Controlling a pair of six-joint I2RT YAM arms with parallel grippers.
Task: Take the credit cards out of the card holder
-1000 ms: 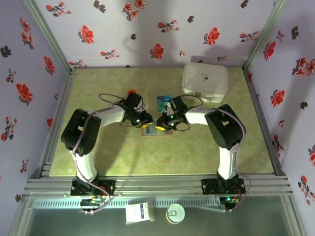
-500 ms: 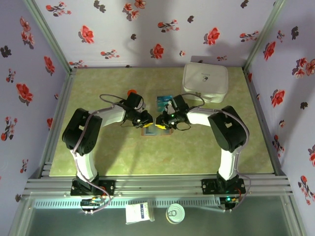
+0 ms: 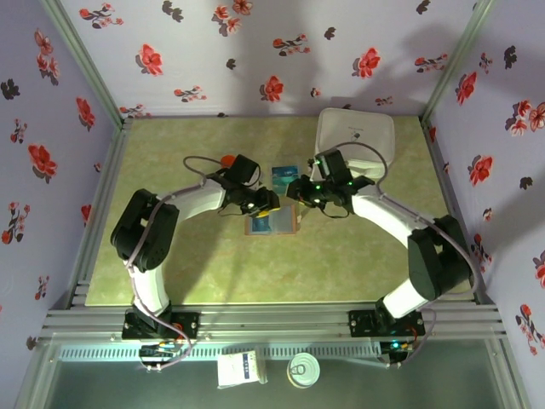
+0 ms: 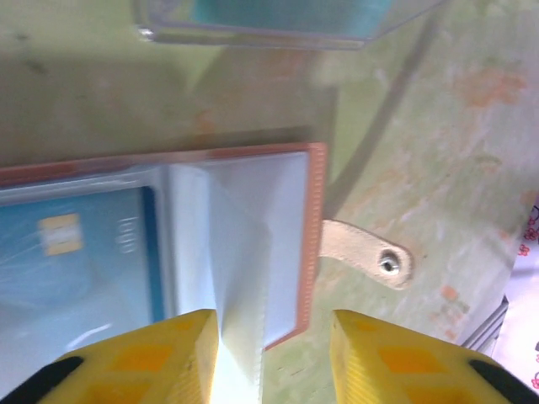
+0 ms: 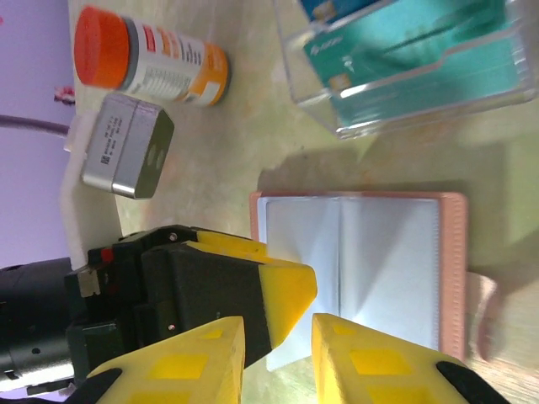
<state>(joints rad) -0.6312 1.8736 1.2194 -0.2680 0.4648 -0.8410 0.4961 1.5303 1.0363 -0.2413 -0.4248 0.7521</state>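
Observation:
The card holder (image 4: 253,227) lies open on the table, its blue-grey panels edged in brown and its strap (image 4: 368,252) out to the side. A teal credit card (image 4: 76,252) sits in a sleeve of it. My left gripper (image 4: 274,324) hangs open low over its edge, one finger (image 4: 168,353) against a raised inner page. In the top view the left gripper (image 3: 267,204) is on the card holder (image 3: 272,224). My right gripper (image 3: 296,189) hovers just beyond it. The right gripper (image 5: 278,332) is slightly open with nothing held, just past the card holder's back right corner.
A clear plastic tray (image 5: 413,71) with teal cards stands just behind the card holder. An orange-capped bottle (image 5: 152,59) lies to the left of it. A large white rounded box (image 3: 356,141) sits at the back right. The front of the table (image 3: 255,273) is bare.
My right arm has lifted and swung back to the right, off the card holder. The left gripper has shifted a little right along the card holder, which shows more now.

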